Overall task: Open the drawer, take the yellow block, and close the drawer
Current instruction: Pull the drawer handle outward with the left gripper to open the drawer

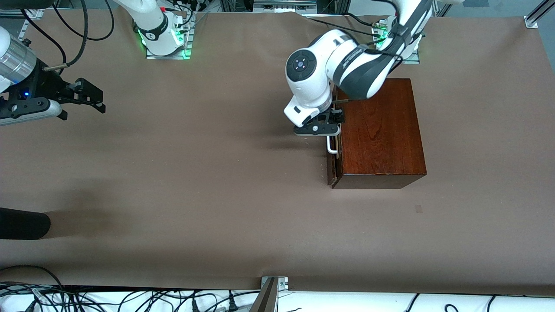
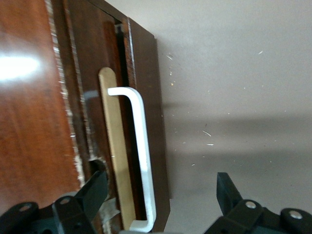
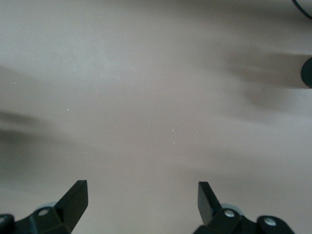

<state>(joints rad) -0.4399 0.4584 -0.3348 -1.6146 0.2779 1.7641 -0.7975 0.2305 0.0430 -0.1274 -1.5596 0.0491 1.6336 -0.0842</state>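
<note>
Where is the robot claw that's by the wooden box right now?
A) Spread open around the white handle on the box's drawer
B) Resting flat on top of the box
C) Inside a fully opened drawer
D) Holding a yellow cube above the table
A: the left gripper is open, one finger on each side of the white handle of the drawer, which looks barely open.

No text, label, brand name, number or sign can be read anywhere in these views. The wooden box (image 1: pixel 379 134) and the brown table cover (image 1: pixel 217 182) carry no markings.
</note>
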